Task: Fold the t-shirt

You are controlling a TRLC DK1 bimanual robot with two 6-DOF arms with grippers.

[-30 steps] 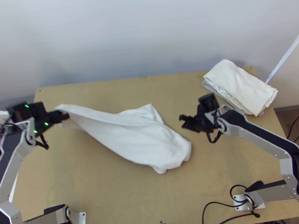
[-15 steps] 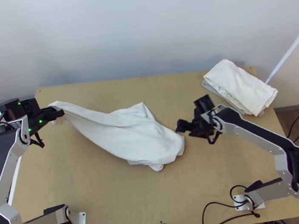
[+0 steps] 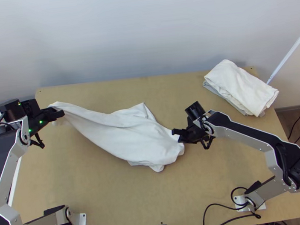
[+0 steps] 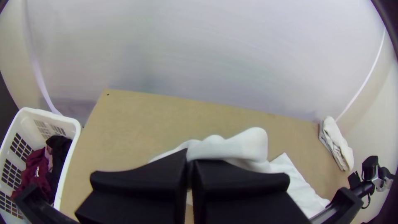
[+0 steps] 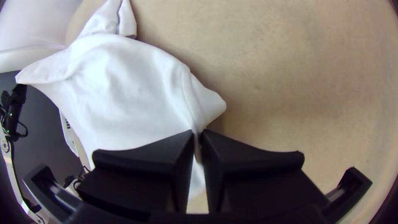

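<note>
Raised at the table's far left, my left gripper (image 3: 59,113) is shut on one end of the white t-shirt (image 3: 122,132). From there the shirt slopes down and lies bunched across the middle. My right gripper (image 3: 179,136) is at the shirt's right end. In the left wrist view a fold of the shirt (image 4: 244,145) rises from between the fingertips of my left gripper (image 4: 190,159). The right wrist view has my right gripper (image 5: 199,135) shut at the edge of the shirt (image 5: 124,99), near a small corner.
A folded white and grey cloth stack (image 3: 239,86) lies at the table's far right corner. Left of the table stands a white basket (image 4: 72,124) with dark red and black clothes. Cables (image 3: 212,213) run along the near edge.
My left gripper has risen a little with its end of the shirt, and the shirt has shifted slightly left. My right gripper has come down to the shirt's right end.
</note>
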